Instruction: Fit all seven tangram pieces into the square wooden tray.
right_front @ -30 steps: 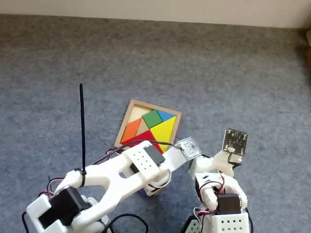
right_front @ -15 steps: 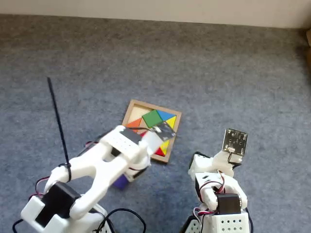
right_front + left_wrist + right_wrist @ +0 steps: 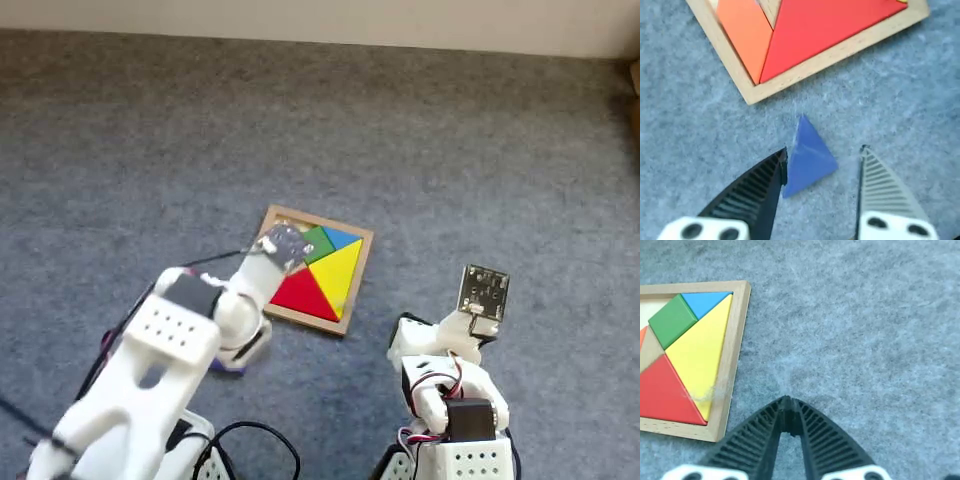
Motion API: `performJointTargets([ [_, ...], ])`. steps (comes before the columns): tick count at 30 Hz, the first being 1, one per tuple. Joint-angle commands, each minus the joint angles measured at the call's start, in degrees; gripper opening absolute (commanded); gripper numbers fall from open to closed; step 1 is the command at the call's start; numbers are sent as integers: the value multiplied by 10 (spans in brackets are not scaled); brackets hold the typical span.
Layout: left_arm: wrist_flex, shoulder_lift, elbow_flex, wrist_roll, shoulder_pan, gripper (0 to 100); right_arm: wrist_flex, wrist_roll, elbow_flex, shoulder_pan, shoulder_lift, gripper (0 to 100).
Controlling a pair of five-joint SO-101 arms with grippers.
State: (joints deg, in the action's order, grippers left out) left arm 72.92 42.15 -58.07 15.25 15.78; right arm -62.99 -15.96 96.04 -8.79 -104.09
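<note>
Tangram tray (image 3: 358, 286), a shallow square of pale wood with a raised rim, lies flat about mid-counter, slightly askew to the counter's edges. Five flat painted pieces sit flush inside it: a large red triangle (image 3: 300, 290), a large yellow triangle (image 3: 700, 355), a green square (image 3: 672, 320), a light blue triangle (image 3: 705, 301) and an orange piece (image 3: 742, 35). A triangular piece (image 3: 650, 357) of bare wood sits among red, green and orange, and a gap is left at the tray corner beyond green and orange.

A darker blue triangle (image 3: 807, 162) lies on the counter's grey, nubbly felt just outside the tray corner by the orange piece, on the side toward the arms' edge. The left hand (image 3: 824, 149) hangs low over it with its fingers spread. The black ribbed one is right at one edge, though I cannot tell whether it touches, and the white one stands apart from the opposite side. Straddling it this way looks meant to pinch the thin, hard-edged piece across its sides.

The right hand (image 3: 786, 402) has its tips pressed together on nothing, above bare felt beside the tray's yellow side. It is probably parked there to leave the left arm room.
</note>
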Motion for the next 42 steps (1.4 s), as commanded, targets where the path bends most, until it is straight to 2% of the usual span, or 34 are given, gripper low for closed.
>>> performJointTargets([
  [1,5,72,-33,5,-27,252,-5,6,79,6,-7,5],
  [6,2,87,-69,6,-50,252,-5,6,79,6,-7,5],
  [13,-1,87,-94,7,-47,253,-5,6,79,7,-7,5],
  [17,-34,87,-131,35,-50,252,-5,6,79,7,-7,5],
  [24,-71,87,-166,36,-51,248,-5,6,79,7,-7,5],
  [39,-76,84,-168,35,-51,248,-5,6,79,7,-7,5],
  [42,-82,38,-153,35,-51,224,-5,6,79,8,-7,5],
])
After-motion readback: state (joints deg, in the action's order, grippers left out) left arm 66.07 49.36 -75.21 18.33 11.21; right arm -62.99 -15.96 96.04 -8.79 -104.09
